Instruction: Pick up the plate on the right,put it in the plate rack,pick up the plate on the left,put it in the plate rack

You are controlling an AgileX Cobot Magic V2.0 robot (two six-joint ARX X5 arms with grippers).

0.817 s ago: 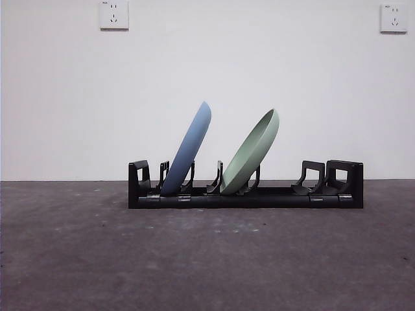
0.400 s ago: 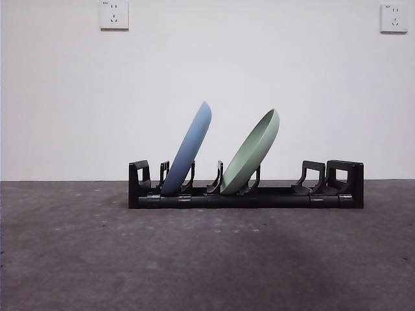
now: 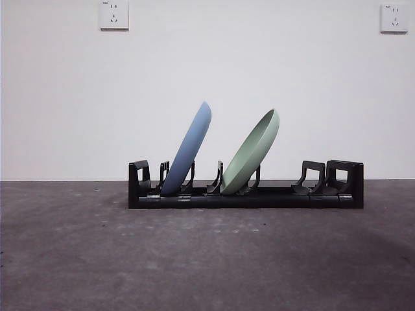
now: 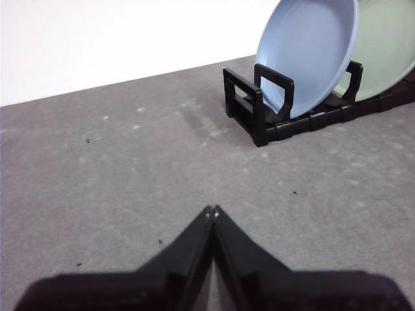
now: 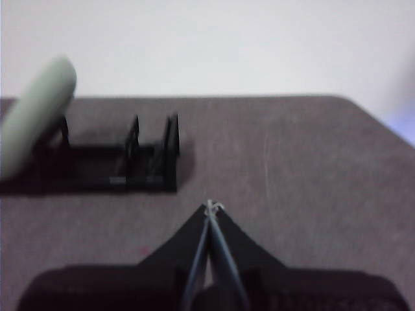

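Now left pincer point(image 4: 212, 210), right pincer point(image 5: 211, 206) closed, empty.

Left gripper point(image 4: 213, 210): jaws pressed together, tips meeting, nothing between them; hangs over bare grey table point(image 4: 117, 168), well apart from the rack. Plate rack point(image 4: 272, 116): black, one blocky end bracket nearest the camera, set close to the table's far edge by the white wall point(image 4: 97, 39). Blue plate point(image 4: 308, 45) stands tilted in the rack just behind that end bracket. Green plate point(image 4: 389, 45) leans behind the blue one, partly hidden by it.
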